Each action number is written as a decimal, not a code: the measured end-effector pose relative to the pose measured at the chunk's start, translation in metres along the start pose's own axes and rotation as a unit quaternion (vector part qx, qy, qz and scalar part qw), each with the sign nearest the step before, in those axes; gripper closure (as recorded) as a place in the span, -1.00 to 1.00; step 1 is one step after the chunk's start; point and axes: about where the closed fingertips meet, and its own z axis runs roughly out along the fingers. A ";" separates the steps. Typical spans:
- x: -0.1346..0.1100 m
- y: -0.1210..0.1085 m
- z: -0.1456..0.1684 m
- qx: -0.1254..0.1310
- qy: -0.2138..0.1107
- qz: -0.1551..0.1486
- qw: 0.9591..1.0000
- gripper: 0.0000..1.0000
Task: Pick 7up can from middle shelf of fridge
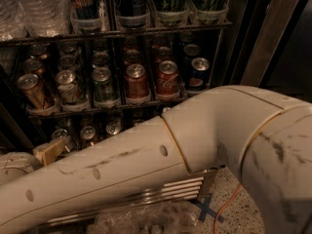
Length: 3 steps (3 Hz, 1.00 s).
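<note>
No text legible; hand (48,150) lower left.

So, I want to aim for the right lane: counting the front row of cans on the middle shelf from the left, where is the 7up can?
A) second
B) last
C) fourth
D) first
A: the 7up can stands second on the middle shelf, between the gold-brown can and the dark green can. The gripper is at the lower left, below that shelf.

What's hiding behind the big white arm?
Bottom-rack cans peek above the arm; the fridge grille shows beneath. The rest of that rack is covered. The pincer sits lower left.
</note>
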 end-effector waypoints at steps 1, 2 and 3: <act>0.009 -0.018 0.014 0.036 -0.036 0.027 0.998 -1.00; 0.005 -0.050 0.026 0.081 -0.084 0.041 0.992 -1.00; -0.008 -0.072 0.031 0.109 -0.119 0.027 0.987 -1.00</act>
